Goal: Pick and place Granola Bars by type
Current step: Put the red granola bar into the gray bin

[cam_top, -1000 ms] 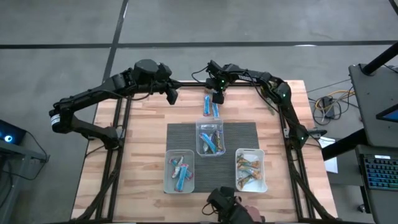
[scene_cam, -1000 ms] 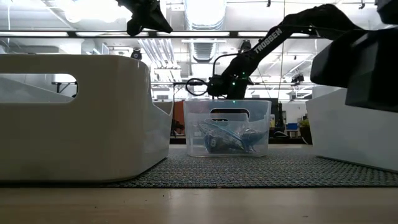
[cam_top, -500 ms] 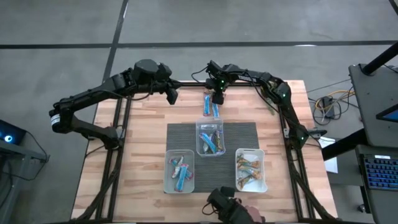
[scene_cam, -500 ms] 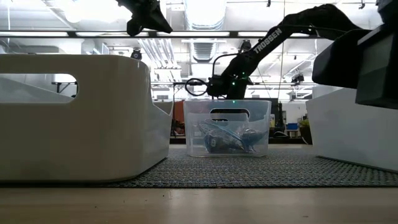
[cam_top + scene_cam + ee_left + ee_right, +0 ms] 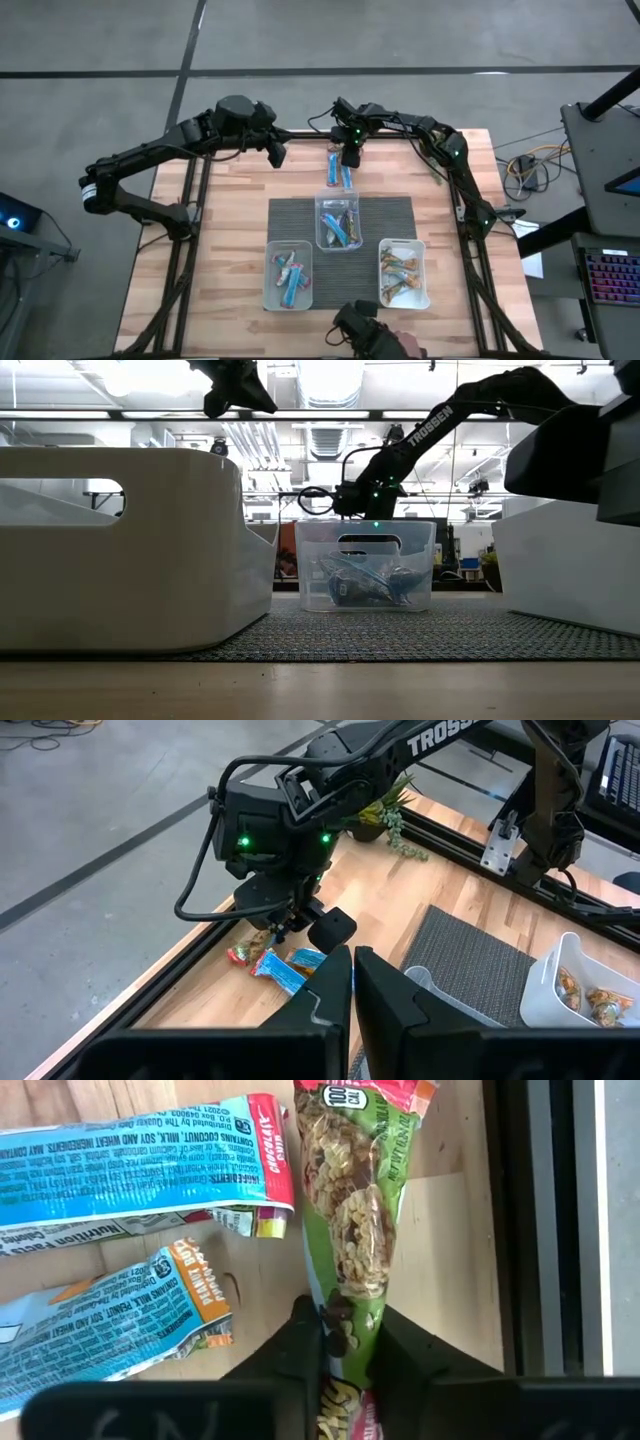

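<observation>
A green-wrapped granola bar (image 5: 362,1200) lies on the wood by the table's far edge, and my right gripper (image 5: 348,1348) is shut on it from above. Two blue-wrapped bars (image 5: 130,1160) (image 5: 100,1325) lie flat beside it; the high view shows them (image 5: 339,172) just near of the right gripper (image 5: 350,155). My left gripper (image 5: 277,152) hangs shut and empty above the far left of the table, its fingers (image 5: 352,982) aimed toward the right gripper (image 5: 290,915). My right gripper pinches the green bar between its two fingers (image 5: 300,1348), on the wrapper's two long edges (image 5: 345,1315) close to one end. The fingers point steeply down and lie across the bar. The bar rests flat on the table.
On a dark mat (image 5: 390,210) stands a clear tub (image 5: 338,222) holding blue bars. A second tub (image 5: 288,275) with blue bars and a white tub (image 5: 404,272) with tan bars stand nearer. A green plant clump (image 5: 390,810) and the table's frame rail (image 5: 545,1230) lie by the far edge.
My right gripper has stayed over the far edge and drawn its fingers in onto the green bar. The bars on the table have not moved.
</observation>
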Controlling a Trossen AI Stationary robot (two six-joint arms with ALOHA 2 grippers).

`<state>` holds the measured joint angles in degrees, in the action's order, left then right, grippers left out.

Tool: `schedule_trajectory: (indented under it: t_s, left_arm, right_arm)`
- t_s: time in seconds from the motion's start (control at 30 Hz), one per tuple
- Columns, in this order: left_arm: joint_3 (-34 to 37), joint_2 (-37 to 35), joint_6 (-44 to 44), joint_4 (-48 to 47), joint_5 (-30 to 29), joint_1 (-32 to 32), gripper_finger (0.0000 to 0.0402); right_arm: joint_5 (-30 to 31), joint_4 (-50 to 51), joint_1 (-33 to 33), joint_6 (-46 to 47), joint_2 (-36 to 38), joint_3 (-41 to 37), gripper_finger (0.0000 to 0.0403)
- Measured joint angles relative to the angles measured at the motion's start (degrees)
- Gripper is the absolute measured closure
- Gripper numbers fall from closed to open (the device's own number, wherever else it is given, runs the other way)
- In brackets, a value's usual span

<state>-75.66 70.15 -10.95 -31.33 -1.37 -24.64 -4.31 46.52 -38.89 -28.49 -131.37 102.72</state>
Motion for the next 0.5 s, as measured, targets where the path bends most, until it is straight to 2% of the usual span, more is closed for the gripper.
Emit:
schedule_trajectory:
  t_s: [0.17, 0.5]
  left_arm:
    - [0.0, 0.0, 0.0, 0.0, 0.0, 0.0, 0.0401]
    - [0.0, 0.0, 0.0, 0.0, 0.0, 0.1, 0.0401]
  right_arm:
    - [0.0, 0.0, 0.0, 0.0, 0.0, 0.0, 0.0358]
    - [0.0, 0.3, 0.0, 0.0, 0.1, 0.0, 0.0360]
